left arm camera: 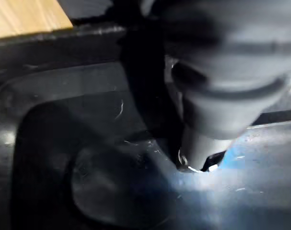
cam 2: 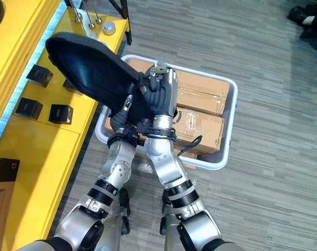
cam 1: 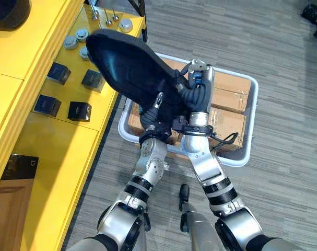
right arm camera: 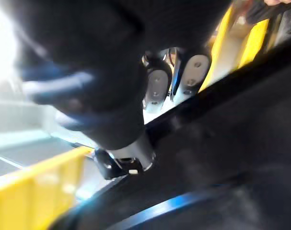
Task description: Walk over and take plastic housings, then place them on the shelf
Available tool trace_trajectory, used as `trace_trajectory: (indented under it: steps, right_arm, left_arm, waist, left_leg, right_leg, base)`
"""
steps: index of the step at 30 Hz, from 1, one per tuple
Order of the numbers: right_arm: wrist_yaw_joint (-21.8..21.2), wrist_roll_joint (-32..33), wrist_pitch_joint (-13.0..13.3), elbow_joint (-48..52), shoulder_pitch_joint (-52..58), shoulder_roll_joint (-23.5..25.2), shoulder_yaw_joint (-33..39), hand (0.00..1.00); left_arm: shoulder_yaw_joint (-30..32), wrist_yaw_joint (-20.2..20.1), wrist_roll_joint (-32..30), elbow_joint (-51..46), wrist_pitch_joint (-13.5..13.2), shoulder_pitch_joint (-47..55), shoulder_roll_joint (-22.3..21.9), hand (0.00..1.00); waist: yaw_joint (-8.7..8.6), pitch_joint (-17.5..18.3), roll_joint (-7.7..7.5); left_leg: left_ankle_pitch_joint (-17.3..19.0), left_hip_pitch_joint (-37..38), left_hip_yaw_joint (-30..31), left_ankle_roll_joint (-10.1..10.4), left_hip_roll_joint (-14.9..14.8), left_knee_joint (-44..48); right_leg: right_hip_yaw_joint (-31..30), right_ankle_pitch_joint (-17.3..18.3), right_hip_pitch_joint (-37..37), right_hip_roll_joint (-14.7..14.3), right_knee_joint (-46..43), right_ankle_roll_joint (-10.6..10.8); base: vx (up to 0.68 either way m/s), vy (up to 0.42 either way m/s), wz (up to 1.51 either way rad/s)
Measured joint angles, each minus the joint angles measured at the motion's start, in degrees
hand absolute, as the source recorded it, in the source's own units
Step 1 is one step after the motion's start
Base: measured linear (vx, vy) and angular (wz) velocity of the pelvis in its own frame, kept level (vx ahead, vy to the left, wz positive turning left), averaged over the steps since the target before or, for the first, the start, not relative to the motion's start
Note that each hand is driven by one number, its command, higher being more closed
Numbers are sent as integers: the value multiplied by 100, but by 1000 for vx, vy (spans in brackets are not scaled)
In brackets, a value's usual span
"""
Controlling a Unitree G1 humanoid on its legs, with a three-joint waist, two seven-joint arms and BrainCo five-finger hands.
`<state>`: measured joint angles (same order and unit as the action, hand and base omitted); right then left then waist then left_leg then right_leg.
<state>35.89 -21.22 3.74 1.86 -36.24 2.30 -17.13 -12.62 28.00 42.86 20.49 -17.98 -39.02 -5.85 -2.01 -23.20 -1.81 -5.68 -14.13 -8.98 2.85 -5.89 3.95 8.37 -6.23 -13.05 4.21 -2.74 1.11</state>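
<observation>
A: Fingers (right arm camera: 155, 91) of the right hand (cam 1: 197, 91)?
B: Clamped on the black plastic housing (cam 1: 127, 63) rim. Left hand (cam 1: 152, 119): closing on it too.
A: Housing where?
B: Held up at 11 o'clock from the white bin (cam 1: 255, 91), over the yellow shelf (cam 1: 54, 141) edge.

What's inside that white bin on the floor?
Taped cardboard boxes lie in the white bin. The black housing held over it hides the left part, so that cannot be seen.

We see the right hand (cam 1: 195, 94) gripping the black housing (cam 1: 124, 63), left hand (cam 1: 150, 123) beside it, over a white bin (cam 1: 254, 104).
</observation>
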Motion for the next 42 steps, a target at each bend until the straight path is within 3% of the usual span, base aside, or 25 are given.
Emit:
trace_trajectory:
  steps: [5,9,10,11,12,15,16,17,18,19,20,21,22,23,24,25,28,29,30,31,32,33,34,37,42]
  right_arm:
    - [-422,374,500,423,1454,97,-1035,100]
    - [-876,518,511,-70,1515,133,-1123,100]
    - [-937,519,511,-86,1528,134,-1169,100]
    - [-1025,522,514,-81,1523,147,-1276,100]
    - [-1101,545,519,-82,1496,156,-1323,100]
    - [-1197,637,530,-76,1454,157,-1326,100]
    - [-1268,723,530,-73,1380,171,-1306,0]
    - [-1303,740,529,-53,1382,194,-1304,0]
    - [-1381,740,530,-27,1387,204,-1298,0]
    - [-1453,738,529,-27,1397,206,-1194,0]
    - [-1483,737,529,-23,1412,208,-1151,0]
    - [-1554,737,530,-27,1445,219,-1085,0]
    - [-1599,736,532,-26,1448,236,-1076,0]
    - [-1703,739,576,-24,1442,238,-1119,0]
    - [-1779,745,613,-26,1447,235,-1104,0]
    - [-1820,749,615,-26,1447,235,-1097,0]
    - [-2052,965,678,-12,1586,181,-1050,0]
    - [-2084,968,684,8,1677,154,-1001,0]
    - [-2133,1025,686,206,2107,69,-812,0]
    - [-2136,1056,696,277,2300,49,-745,0]
    - [-2157,1158,700,324,2521,-86,-668,0]
    - [-2208,1299,702,384,2839,-168,-519,0]
    - [-2283,1534,718,479,3011,-214,-358,0]
    - [-2549,2150,882,949,3380,-288,-11,0]
    - [-3056,3228,1104,1675,4149,-370,638,0]
  left_arm:
    - [517,219,-441,-1381,-75,467,-55,100]
    - [799,275,-1161,-2413,-215,1081,-122,100]
    - [881,277,-1306,-2478,-231,1136,-139,100]
    - [1023,279,-1517,-2568,-264,1234,-161,100]
    - [1146,274,-1723,-2642,-281,1376,-174,100]
    - [1188,270,-2044,-2688,-248,1689,-142,100]
    - [1233,267,-2270,-2761,-141,1849,-11,100]
    - [1280,268,-2359,-2820,-85,1923,26,100]
    - [1352,268,-2527,-2868,-11,2027,78,100]
    - [1324,289,-2761,-2862,83,2089,106,100]
    - [1308,289,-2915,-2856,127,2112,131,100]
    - [1303,292,-3176,-2862,189,2138,215,100]
    - [1318,307,-3268,-2896,195,2152,279,100]
    - [1351,366,-3465,-3019,198,2200,490,100]
    - [1360,421,-3715,-3108,198,2224,662,100]
    - [1377,436,-3838,-3134,199,2243,718,100]
    - [1535,494,-4330,-3183,256,2423,885,100]
    - [1552,505,-4377,-3180,284,2448,895,100]
    - [1547,522,-4528,-3180,352,2521,915,100]
    - [1550,528,-4597,-3180,361,2560,947,100]
    - [1572,543,-4676,-3182,364,2713,906,100]
    - [1568,510,-4806,-3195,399,2957,856,100]
    - [1570,438,-5007,-3259,426,3108,823,100]
    - [1580,333,-5309,-3350,490,3153,697,100]
    - [1894,300,-5607,-3594,578,3330,615,100]
  waist:
    - [-48,457,67]
    - [119,764,306]
    - [148,790,348]
    - [154,826,401]
    - [160,861,454]
    - [148,988,468]
    - [253,1034,420]
    - [297,1052,393]
    - [273,1075,354]
    - [249,1075,353]
    - [216,1086,332]
    - [133,1116,270]
    - [126,1133,250]
    - [127,1143,246]
    - [124,1146,242]
    - [119,1146,243]
    - [-1,1262,226]
    - [-44,1277,221]
    - [-53,1383,97]
    - [-48,1467,-36]
    - [-50,1507,31]
    - [-35,1641,230]
    - [-5,1688,316]
    - [3,1741,330]
    - [12,1805,325]
  left_leg:
    - [-179,462,552,150,20,-415]
    - [-295,642,948,266,88,-604]
    - [-226,610,571,271,25,-540]
    - [54,475,-477,190,-201,-196]
    - [216,359,-1517,-26,-495,246]
    - [448,334,-3268,-436,-1053,1159]
    - [668,301,-3539,-582,-1004,1464]
    - [761,312,-3511,-600,-915,1531]
    - [867,391,-3253,-626,-618,1459]
    - [877,619,-2977,-627,-290,1224]
    - [876,757,-2806,-627,-124,1104]
    - [880,1048,-2451,-635,123,851]
    - [895,1143,-2308,-652,178,785]
    - [940,1247,-2047,-707,189,718]
    - [935,1351,-1800,-705,191,624]
    - [931,1394,-1677,-700,194,600]
    - [904,1343,-1077,-568,234,619]
    - [904,1310,-934,-534,240,627]
    - [931,1232,-603,-339,326,641]
    - [971,1209,-487,-242,412,660]
    - [1026,1207,-323,-133,351,725]
    - [1107,1128,-160,-7,90,806]
    - [1143,1126,-36,53,-92,807]
    - [998,1117,194,301,-269,538]
    - [585,1171,-154,217,-198,-16]
  right_leg:
    - [572,508,401,43,-371,-53]
    - [1446,932,890,245,-616,-44]
    - [1600,952,991,280,-588,-30]
    - [1883,1001,1155,375,-562,42]
    - [2119,1056,1305,457,-564,128]
    - [2597,1254,1517,686,-747,397]
    - [2757,1423,1514,980,-1071,530]
    - [2824,1479,1559,1107,-1192,576]
    - [3032,1544,1698,1422,-1589,665]
    - [3163,1514,1681,1926,-2586,620]
    - [3127,1405,1640,2203,-3188,459]
    - [2680,984,1382,2615,-4355,-208]
    - [2281,1004,1138,2634,-4918,-217]
    - [1489,1207,591,2316,-5673,-147]
    - [939,1444,240,1852,-5720,-92]
    - [741,1562,138,1638,-5502,-84]
    - [-530,1747,-116,694,-3158,9]
    - [-781,1738,-108,569,-2752,16]
    - [-1124,1223,-32,461,-1814,149]
    - [-1118,816,10,532,-1559,178]
    - [-947,876,123,525,-1515,438]
    - [-687,811,380,335,-1128,337]
    - [-522,702,602,163,-767,231]
    - [-72,607,920,-8,-292,145]
    - [494,607,1122,124,-68,144]
  base:
    - [74,-23,51]
    - [71,-43,114]
    - [32,12,126]
    - [46,43,126]
    - [59,59,123]
    - [180,130,98]
    - [205,201,79]
    - [242,266,87]
    - [192,239,112]
    - [185,245,135]
    - [160,253,158]
    - [113,164,130]
    - [138,95,142]
    - [154,-36,116]
    - [166,-73,112]
    - [194,-109,106]
    - [239,-188,97]
    - [251,-241,127]
    - [263,-279,106]
    - [263,-304,105]
    - [323,-327,72]
    - [310,-264,61]
    - [294,-225,46]
    - [148,-136,53]
    - [78,9,61]
